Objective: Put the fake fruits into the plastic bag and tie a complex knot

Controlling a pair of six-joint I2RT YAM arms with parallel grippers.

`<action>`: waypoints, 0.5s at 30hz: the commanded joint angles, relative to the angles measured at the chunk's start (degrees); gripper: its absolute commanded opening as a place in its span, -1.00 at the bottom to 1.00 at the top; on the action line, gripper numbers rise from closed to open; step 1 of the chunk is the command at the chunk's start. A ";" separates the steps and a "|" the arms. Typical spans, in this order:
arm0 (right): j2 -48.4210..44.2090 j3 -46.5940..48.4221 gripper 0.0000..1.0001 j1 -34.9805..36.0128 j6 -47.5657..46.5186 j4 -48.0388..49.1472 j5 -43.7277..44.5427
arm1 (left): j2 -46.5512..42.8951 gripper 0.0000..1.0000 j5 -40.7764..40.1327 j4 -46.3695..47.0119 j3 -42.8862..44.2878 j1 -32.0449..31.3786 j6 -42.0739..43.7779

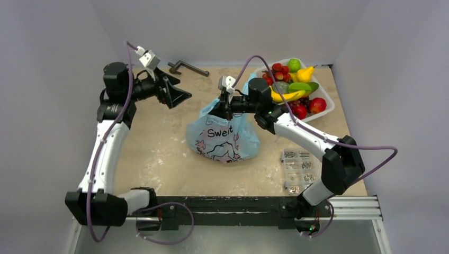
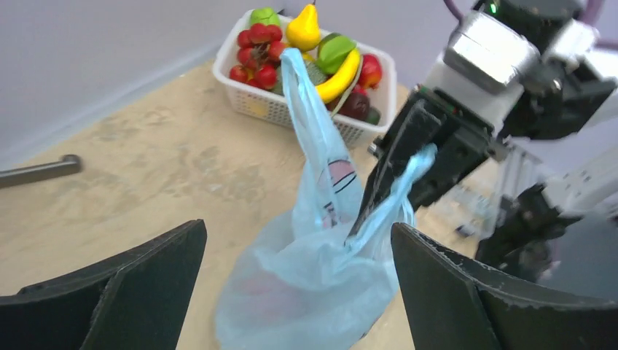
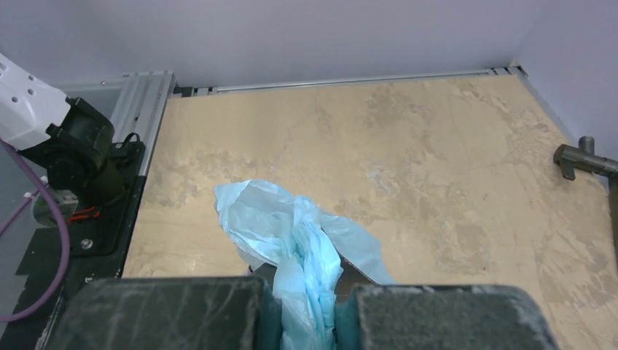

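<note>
The light-blue plastic bag sits mid-table, its printed side facing the camera, with something reddish inside it in the left wrist view. My right gripper is shut on one bunched handle loop and holds it up. The other handle stands upright and free. My left gripper is open and empty, to the left of the bag and apart from it. The fake fruits, a yellow banana, red, green and dark pieces, lie in a white basket at the back right.
A clear box of metal screws lies at the front right. A dark metal handle lies at the back of the table. Grey walls close in the left, back and right sides.
</note>
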 commanded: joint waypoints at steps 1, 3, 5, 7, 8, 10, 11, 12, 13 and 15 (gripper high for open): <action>-3.09 -0.84 -1.00 0.32 0.75 2.82 -1.71 | -11.32 1.00 -1.07 -19.14 -3.94 0.96 25.64; -2.88 -0.50 -1.00 0.30 2.11 3.15 -1.93 | -15.51 1.00 -1.45 -14.36 -11.20 0.63 24.28; -2.31 0.15 -1.00 0.28 3.27 2.91 -2.57 | -19.07 1.00 -6.59 -5.00 -18.82 -2.30 20.97; -1.96 0.68 -1.00 0.32 4.22 2.67 -3.20 | -20.20 1.00 -13.52 1.96 -23.70 -7.67 21.87; -1.87 0.84 -1.00 0.34 4.48 2.49 -3.64 | -19.71 1.00 -15.00 5.60 -25.38 -9.96 22.43; -1.74 1.29 -1.00 0.30 4.80 1.81 -4.17 | -17.19 1.00 -18.76 14.21 -27.47 -13.62 21.27; -1.70 1.38 -1.00 0.34 4.99 1.62 -4.79 | -15.24 1.00 -19.53 16.96 -27.73 -14.26 21.22; -1.76 1.50 -1.00 0.34 4.98 1.32 -4.97 | -13.43 1.00 -20.75 20.31 -28.04 -14.79 20.70; -1.84 1.52 -1.00 0.34 5.20 1.06 -5.03 | -11.43 1.00 -21.46 23.74 -28.45 -15.11 20.00; -1.79 1.53 -1.00 0.28 5.53 0.52 -4.22 | -7.37 1.00 -22.80 28.66 -28.68 -16.07 17.43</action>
